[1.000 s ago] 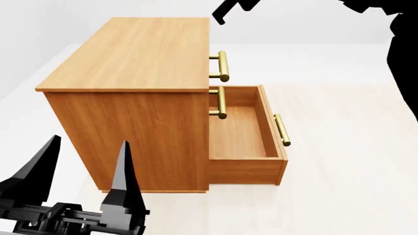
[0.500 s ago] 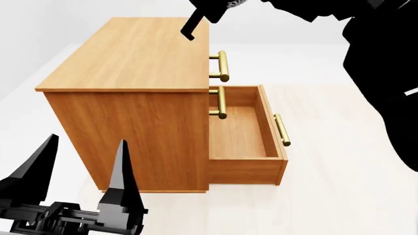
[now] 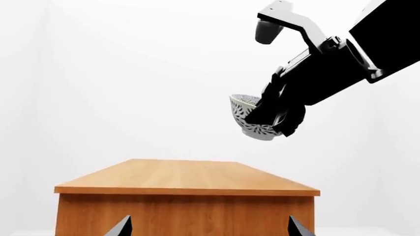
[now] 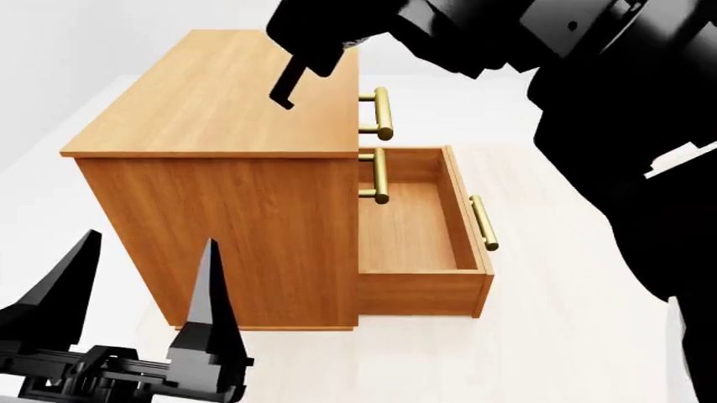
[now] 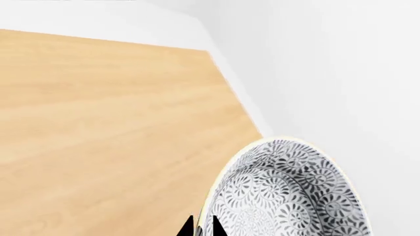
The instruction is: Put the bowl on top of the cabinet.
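The bowl (image 3: 248,119), white with a dark leafy pattern, hangs tilted in the air above the cabinet's flat top (image 3: 187,177). My right gripper (image 3: 276,118) is shut on its rim. In the right wrist view the rim sits pinched between the two fingertips of the right gripper (image 5: 202,228), with the bowl (image 5: 288,194) over the far edge of the cabinet top (image 5: 98,123). From the head, the right arm covers the bowl; only one finger (image 4: 291,80) shows over the cabinet (image 4: 224,101). My left gripper (image 4: 148,252) stands open and empty, low beside the cabinet's near side.
The cabinet's lower drawer (image 4: 409,222) is pulled out to the right and holds nothing. Brass bar handles (image 4: 384,113) stick out from the drawer fronts. Pale floor (image 4: 560,336) surrounds the cabinet.
My right arm has swung left and lower, from beyond the cabinet's right edge to over its top. The left gripper has not moved.
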Controlling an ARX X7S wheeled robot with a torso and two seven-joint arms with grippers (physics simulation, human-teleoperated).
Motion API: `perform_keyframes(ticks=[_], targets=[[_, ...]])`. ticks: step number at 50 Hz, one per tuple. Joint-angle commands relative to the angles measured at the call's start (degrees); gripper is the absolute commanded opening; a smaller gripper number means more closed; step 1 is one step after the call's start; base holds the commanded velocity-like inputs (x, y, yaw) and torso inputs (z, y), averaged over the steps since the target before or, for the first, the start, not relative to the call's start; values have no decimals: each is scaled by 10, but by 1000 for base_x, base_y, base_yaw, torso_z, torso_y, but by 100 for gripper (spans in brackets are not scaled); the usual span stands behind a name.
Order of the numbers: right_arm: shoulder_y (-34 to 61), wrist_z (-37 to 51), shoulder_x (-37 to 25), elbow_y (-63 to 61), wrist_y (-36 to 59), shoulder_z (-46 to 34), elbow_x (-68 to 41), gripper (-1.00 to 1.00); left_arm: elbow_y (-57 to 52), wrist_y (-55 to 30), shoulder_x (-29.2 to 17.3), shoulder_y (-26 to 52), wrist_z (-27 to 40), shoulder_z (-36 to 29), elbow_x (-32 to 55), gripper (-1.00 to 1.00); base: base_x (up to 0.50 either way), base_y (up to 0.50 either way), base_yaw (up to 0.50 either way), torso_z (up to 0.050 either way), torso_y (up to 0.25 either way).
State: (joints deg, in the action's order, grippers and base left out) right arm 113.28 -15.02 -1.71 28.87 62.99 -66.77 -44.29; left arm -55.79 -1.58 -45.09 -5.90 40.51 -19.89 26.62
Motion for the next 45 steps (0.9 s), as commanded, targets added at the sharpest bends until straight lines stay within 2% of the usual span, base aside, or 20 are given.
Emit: perform_keyframes(ticks=[1, 5, 9, 45], targets=[[7, 15, 17, 47, -79, -72, -60, -100, 1, 3, -3, 1, 2, 2, 5, 100, 0, 0, 0, 0, 0], [35, 42, 17, 70, -140, -168, -158, -100, 1, 5, -7, 1, 5, 7, 11, 100, 0, 0, 0, 0, 0], [43, 57, 17, 68, -167, -210, -209, -100, -1, 4, -6, 1, 5, 3, 9, 100, 0, 0, 0, 0, 0], [27, 93, 17, 42, -200, -222, -277, -100, -4, 9, -14, 5, 11, 0, 13, 100, 0, 0, 0, 0, 1]])
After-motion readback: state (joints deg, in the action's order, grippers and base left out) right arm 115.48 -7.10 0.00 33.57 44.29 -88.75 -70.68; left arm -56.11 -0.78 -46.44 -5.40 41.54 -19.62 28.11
